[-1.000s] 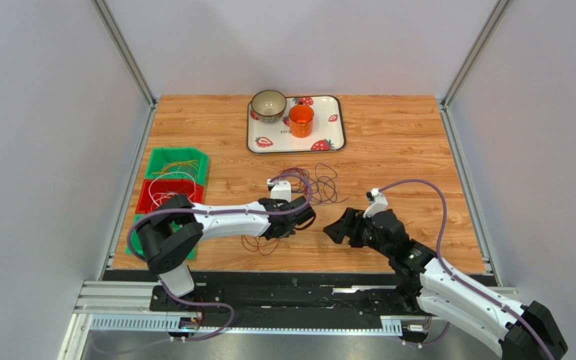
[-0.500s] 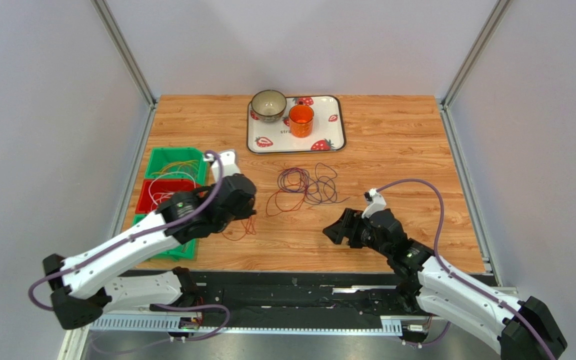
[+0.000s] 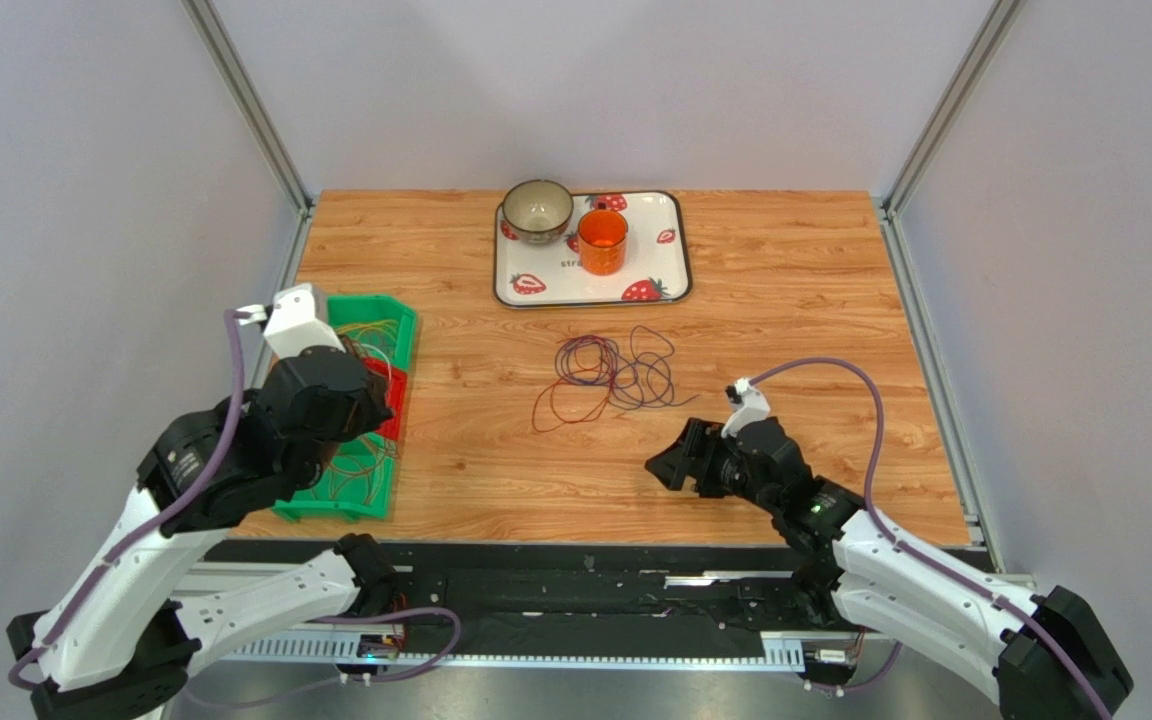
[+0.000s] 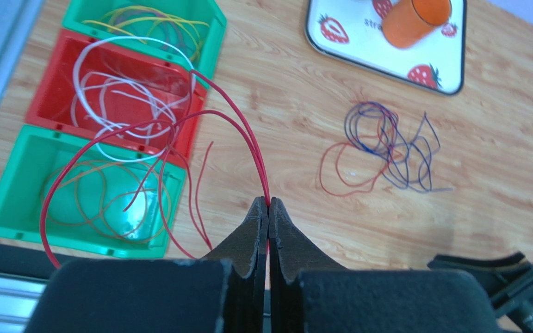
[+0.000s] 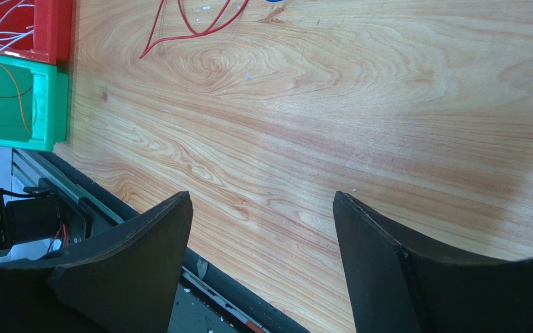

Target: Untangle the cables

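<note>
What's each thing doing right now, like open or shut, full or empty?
left tool, shut on the red cable.
right tool, open, holding nothing.
red cable, pinched, loops dangling.
cable pile, tangled on the table.
red bin, holds white cables.
far green bin, holds yellow cables.
near green bin, holds orange cables.

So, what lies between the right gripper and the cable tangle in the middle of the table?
Only bare wooden table: the top external view shows nothing between the right gripper and the cable tangle.
</note>
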`<action>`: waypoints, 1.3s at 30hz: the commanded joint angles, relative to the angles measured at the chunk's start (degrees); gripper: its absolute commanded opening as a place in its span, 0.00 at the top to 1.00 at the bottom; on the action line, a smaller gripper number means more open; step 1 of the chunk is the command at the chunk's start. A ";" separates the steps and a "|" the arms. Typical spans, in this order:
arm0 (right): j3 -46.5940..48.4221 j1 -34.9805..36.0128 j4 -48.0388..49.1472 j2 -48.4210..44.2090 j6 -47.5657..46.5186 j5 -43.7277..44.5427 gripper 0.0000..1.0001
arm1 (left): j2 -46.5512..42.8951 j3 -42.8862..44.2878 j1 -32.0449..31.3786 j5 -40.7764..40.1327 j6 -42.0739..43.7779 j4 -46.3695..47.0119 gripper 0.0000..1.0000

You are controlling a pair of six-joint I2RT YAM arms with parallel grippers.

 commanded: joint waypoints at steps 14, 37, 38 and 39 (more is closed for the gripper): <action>1.81 -0.23 0.90 -0.68 -0.90 -0.97 0.23 | -4.87 -11.42 11.30 -11.72 -20.81 -21.46 1.00; 2.34 -0.15 0.99 0.72 -1.34 -1.67 0.23 | -6.36 -31.12 46.20 8.91 1.95 16.77 1.00; 2.34 -0.15 0.99 0.81 -1.43 -1.76 0.23 | -6.19 -31.65 48.03 9.80 2.21 18.78 1.00; 2.34 -0.15 1.07 0.90 -1.43 -1.76 0.23 | -5.75 -32.52 48.66 10.60 2.56 19.41 1.00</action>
